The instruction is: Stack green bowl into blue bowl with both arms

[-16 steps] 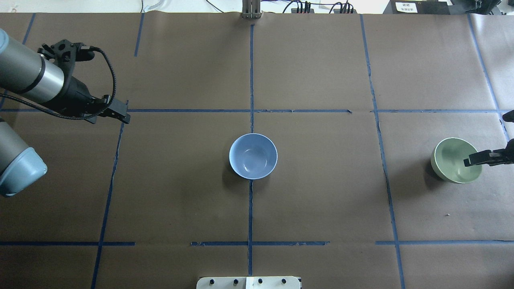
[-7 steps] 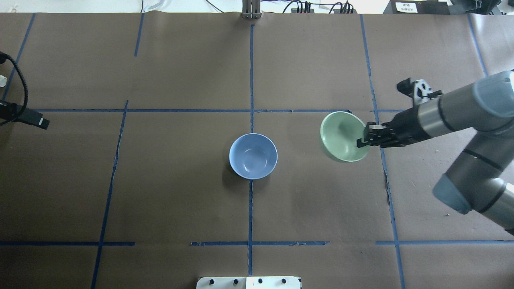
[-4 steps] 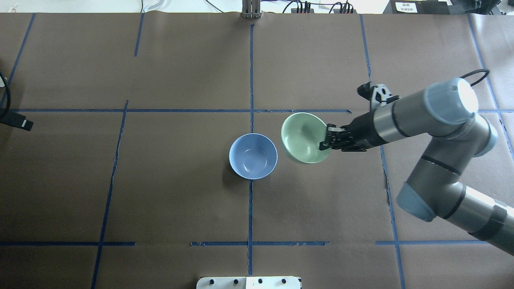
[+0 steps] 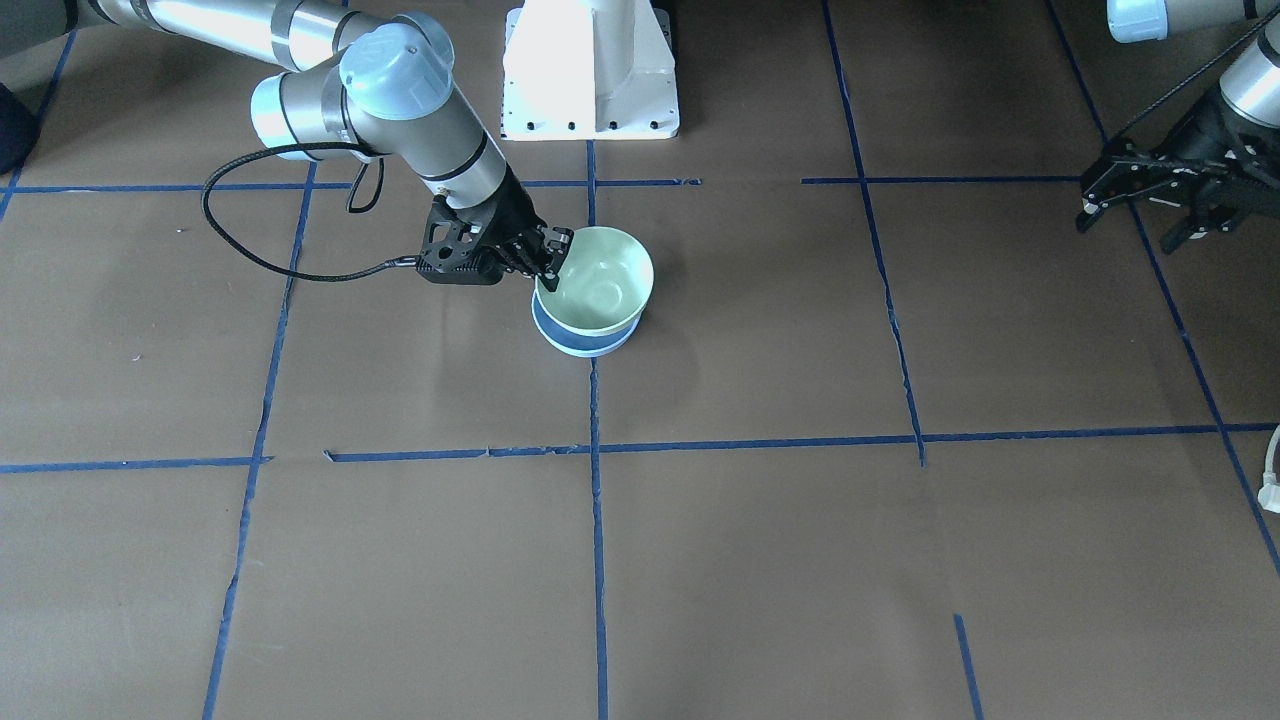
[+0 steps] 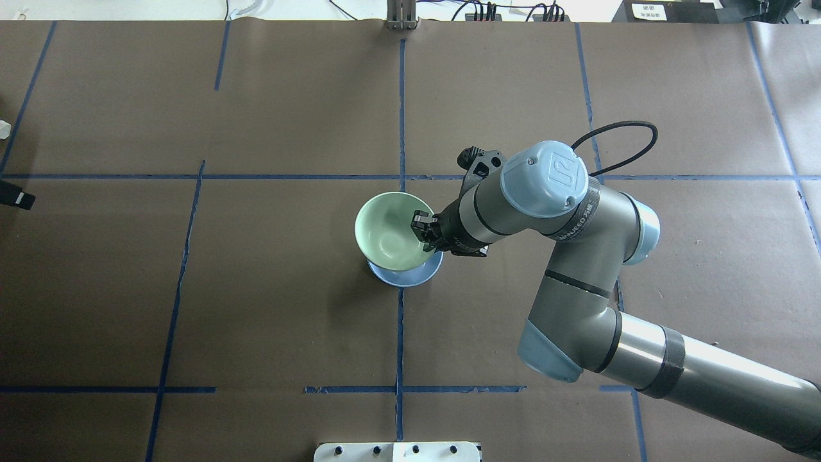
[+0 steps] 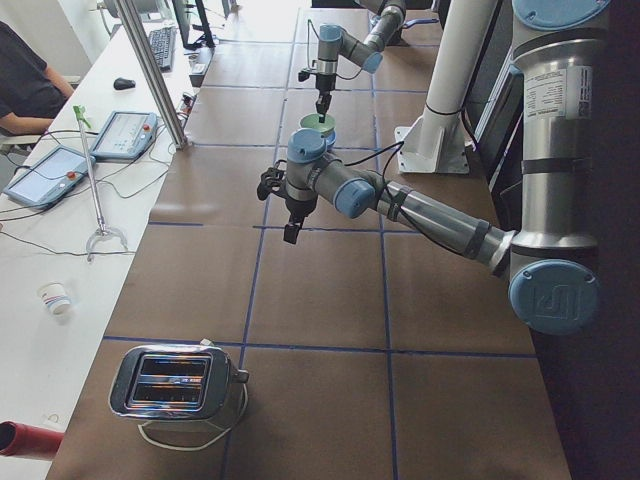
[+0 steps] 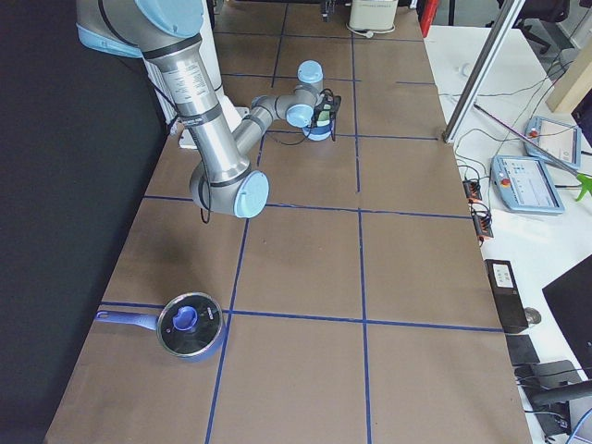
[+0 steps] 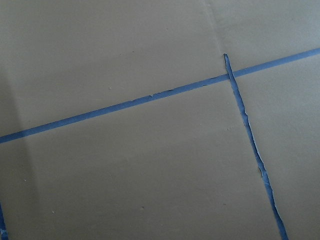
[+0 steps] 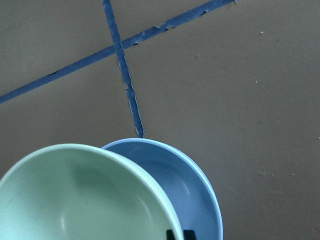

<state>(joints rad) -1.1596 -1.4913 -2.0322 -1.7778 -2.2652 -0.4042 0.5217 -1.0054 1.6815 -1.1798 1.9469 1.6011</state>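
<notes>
My right gripper (image 5: pixel 425 233) is shut on the near rim of the pale green bowl (image 5: pixel 389 230). It holds the bowl over the pale blue bowl (image 5: pixel 414 276), shifted a little to the left and slightly tilted. I cannot tell whether the two bowls touch. The front view shows the green bowl (image 4: pixel 600 278) low over the blue bowl (image 4: pixel 583 343), with the right gripper (image 4: pixel 548 262) on its rim. The right wrist view shows both the green bowl (image 9: pixel 75 200) and the blue bowl (image 9: pixel 187 190). My left gripper (image 4: pixel 1128 228) is open and empty, far off at the table's left side.
The white pedestal base (image 4: pixel 590 70) stands in front of the bowls. A toaster (image 6: pixel 172 382) sits at the table's left end, and a lidded blue pot (image 7: pixel 190 331) at its right end. A person (image 6: pixel 25 80) sits at the side desk. Blue tape lines cross the brown table.
My right arm has carried the green bowl leftward from the table's right side to over the blue bowl. My left arm has drawn back to the left edge.
</notes>
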